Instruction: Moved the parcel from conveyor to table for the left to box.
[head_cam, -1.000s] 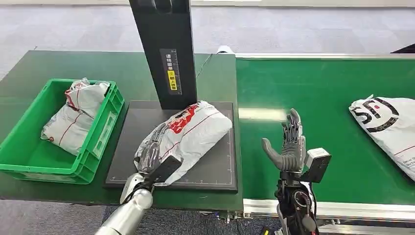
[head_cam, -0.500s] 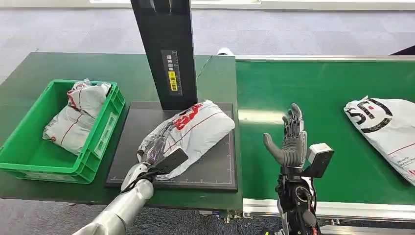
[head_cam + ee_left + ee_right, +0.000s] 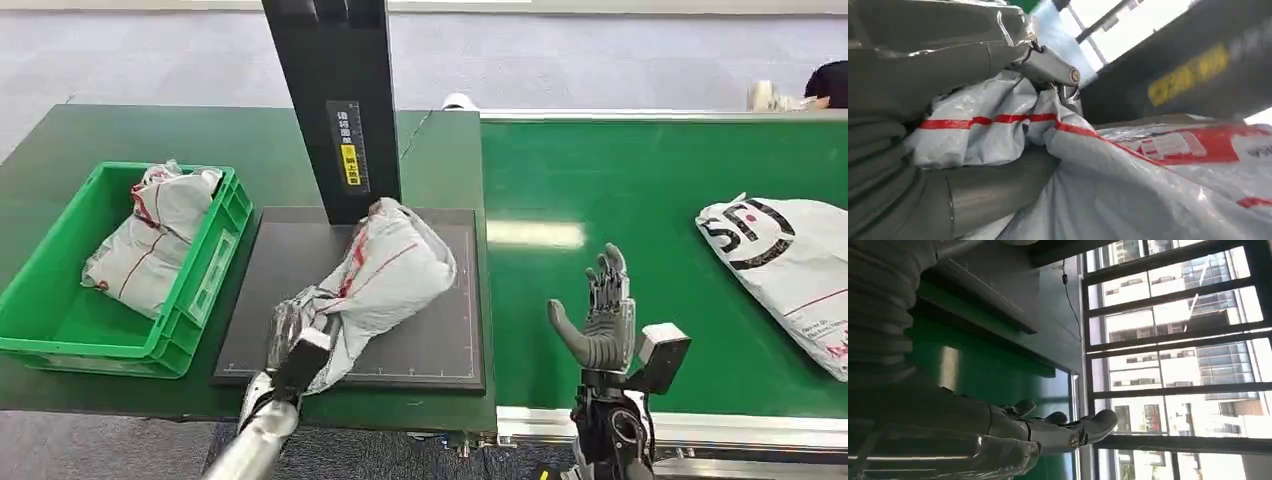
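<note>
Green conveyor belt (image 3: pixel 640 200) at right, carrying second grey parcel (image 3: pixel 790 265), untouched. Dark green counter (image 3: pixel 130 130) at left, black scale platform (image 3: pixel 440 340) with upright post (image 3: pixel 335 100) on it. Green crate (image 3: pixel 215 265) left of platform, holding one bagged parcel (image 3: pixel 145 240). Task parcel (image 3: pixel 395 275) on platform, bunched up, near end lifted. Left robot hand (image 3: pixel 295 335) clamped on parcel's near corner. Right robot hand (image 3: pixel 600 315) over belt, fingers apart, holding nothing. Judged step: left-side boxing. Next: lift, carry left over crate wall, release inside.
</note>
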`<action>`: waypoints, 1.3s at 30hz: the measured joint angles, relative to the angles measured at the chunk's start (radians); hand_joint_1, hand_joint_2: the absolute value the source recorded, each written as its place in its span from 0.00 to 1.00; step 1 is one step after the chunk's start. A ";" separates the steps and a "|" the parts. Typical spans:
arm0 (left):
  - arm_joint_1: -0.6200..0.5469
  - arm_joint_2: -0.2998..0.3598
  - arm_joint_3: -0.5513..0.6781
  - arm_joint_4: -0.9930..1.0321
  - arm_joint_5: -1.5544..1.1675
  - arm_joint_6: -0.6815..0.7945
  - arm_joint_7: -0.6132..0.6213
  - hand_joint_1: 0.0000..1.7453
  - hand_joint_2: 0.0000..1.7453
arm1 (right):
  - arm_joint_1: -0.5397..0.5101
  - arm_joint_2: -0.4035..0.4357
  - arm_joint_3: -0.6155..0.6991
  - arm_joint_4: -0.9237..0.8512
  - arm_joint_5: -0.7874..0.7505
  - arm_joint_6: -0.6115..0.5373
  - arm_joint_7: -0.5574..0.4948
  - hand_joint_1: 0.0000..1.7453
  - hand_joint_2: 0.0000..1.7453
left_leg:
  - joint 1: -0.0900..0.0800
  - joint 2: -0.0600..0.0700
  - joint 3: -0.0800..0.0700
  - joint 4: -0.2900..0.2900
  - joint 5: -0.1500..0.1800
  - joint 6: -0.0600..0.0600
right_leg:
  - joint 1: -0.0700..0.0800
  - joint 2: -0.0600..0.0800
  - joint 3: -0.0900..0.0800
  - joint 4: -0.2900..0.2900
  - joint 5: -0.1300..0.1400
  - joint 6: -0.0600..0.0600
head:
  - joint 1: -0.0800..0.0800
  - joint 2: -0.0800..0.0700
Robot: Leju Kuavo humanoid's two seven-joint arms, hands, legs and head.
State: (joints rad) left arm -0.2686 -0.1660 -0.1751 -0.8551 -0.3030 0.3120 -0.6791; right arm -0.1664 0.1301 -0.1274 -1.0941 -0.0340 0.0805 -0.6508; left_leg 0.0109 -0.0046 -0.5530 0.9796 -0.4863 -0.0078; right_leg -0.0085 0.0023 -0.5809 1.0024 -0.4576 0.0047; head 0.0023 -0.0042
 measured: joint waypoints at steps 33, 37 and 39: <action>0.100 0.100 0.049 -0.699 0.168 0.173 0.023 1.00 1.00 | 0.078 -0.007 -0.042 -0.062 0.014 0.015 -0.014 0.00 1.00 | 0.001 -0.002 0.000 0.000 0.002 0.000 | 0.001 -0.002 0.001 0.000 -0.001 -0.001 | 0.000 0.000; -0.179 0.147 0.126 -0.419 0.065 0.180 0.111 1.00 1.00 | 0.022 -0.004 -0.014 -0.012 0.026 0.006 -0.018 0.00 1.00 | 0.001 -0.002 0.000 0.000 0.006 0.000 | 0.001 -0.002 0.001 0.000 0.004 -0.001 | 0.000 0.000; -0.308 0.171 0.163 -0.265 -0.005 0.201 0.144 1.00 1.00 | -0.004 -0.003 0.000 0.016 0.029 -0.004 -0.019 0.00 1.00 | 0.001 -0.001 0.000 0.000 0.007 -0.001 | 0.001 -0.001 0.001 0.001 0.005 -0.002 | 0.000 0.000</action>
State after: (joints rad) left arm -0.5762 0.0050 -0.0118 -1.1197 -0.3076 0.5135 -0.5351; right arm -0.1706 0.1266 -0.1274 -1.0780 -0.0046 0.0767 -0.6695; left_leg 0.0116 -0.0054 -0.5528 0.9795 -0.4795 -0.0087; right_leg -0.0077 0.0010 -0.5803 1.0033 -0.4525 0.0027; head 0.0023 -0.0042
